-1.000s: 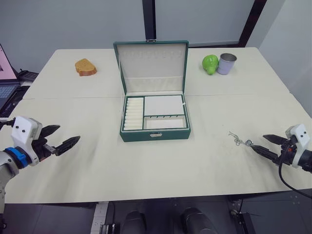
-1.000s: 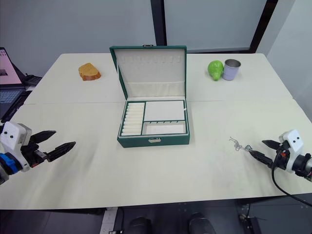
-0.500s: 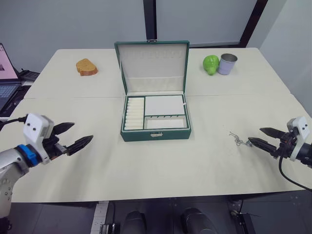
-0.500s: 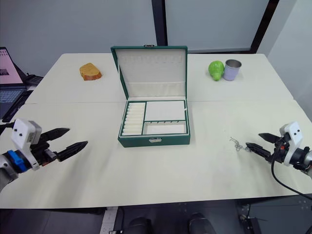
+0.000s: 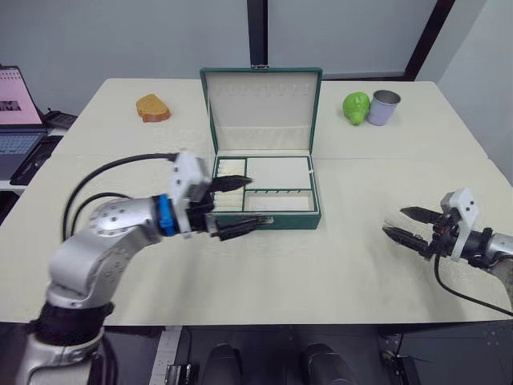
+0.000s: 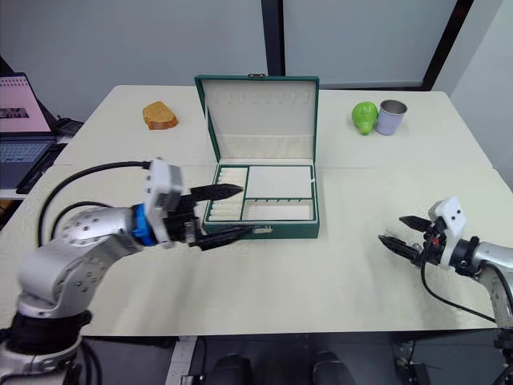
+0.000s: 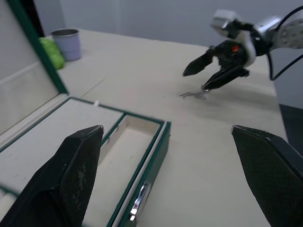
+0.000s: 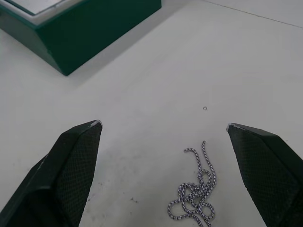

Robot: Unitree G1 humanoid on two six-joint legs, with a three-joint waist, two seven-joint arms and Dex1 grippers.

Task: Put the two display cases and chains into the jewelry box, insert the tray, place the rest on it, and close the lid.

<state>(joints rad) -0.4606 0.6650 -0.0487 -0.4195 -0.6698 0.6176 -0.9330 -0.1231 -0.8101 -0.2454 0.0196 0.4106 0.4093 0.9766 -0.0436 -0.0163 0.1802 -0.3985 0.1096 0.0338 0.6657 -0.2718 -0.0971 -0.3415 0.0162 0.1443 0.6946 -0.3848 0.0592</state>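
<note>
The right pincer (image 6: pixel 398 232) stands wide open and empty, its two black fingers splayed over a thin silver chain (image 8: pixel 195 191) that lies in a small heap on the cream table (image 5: pixel 337 273), just beneath and between the tips without touching them. Half a second ago it hovered farther right, so it has moved left over the heap; the chain is still not picked up.

The left pincer (image 5: pixel 237 206) is the one that has changed most. A second ago it hung open near the table's 8 o'clock edge, well apart from everything; now the arm has swung across and the open, empty fingers straddle the front left corner of the large dark green leatherette jewelry box (image 5: pixel 282 220), one finger above the ribbed ring-roll strip, the other in front of the box wall near the small metal clasp (image 7: pixel 139 204).

The green-rimmed cream tray (image 5: pixel 276 173) already sits inside the box, and the hinged cream-lined lid (image 5: pixel 261 103) stands upright at 12 o'clock. No display cases show on the table. That suggests the early steps are done and this chain is what remains for the tray; the left arm looks to be readying for the lid.

Farther out, a brown bread-like piece (image 5: pixel 152 108) lies at 11 o'clock, a green pear (image 5: pixel 355 107) and a grey metal cup (image 5: pixel 384 107) at 1 o'clock.
</note>
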